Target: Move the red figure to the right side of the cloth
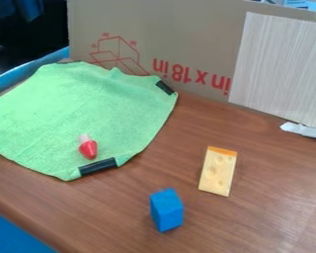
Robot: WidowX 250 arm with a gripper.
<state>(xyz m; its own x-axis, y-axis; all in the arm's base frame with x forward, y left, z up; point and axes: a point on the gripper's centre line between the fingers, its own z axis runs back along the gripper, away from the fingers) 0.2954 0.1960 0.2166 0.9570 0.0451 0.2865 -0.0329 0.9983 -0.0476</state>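
"Red figure (88, 149), rounded, with a pale tip: one specimen, on the one light-green fabric cloth (95, 106), near its lower edge. Whether it stands or lies is unclear."

"And why there, of all places?"

"Presumably as a starting point: the cloth is the reference for the move, and its right side, toward the upper black strip, is the likely goal."

"How many strips?"

"Two plain ones: a lower black strip (98, 166) just beside the figure, and an upper black strip (165, 88) at the right corner. Both probably bind or mark the edge."

"The remaining pieces?"

"One blue angular block (167, 210) and one yellow cheese-shaped slab (218, 171) with an orange end, both on the brown wooden tabletop (147, 180), apart from the cloth. They likely serve as distractors."

"The backdrop?"

"One tan cardboard panel (180, 34) and one pale wood-grain board (279, 64), upright, perhaps to screen off the room."

"State of the jaws?"

"I cannot tell. The figure awaits a grasp; a low pinch could drag the fabric along."
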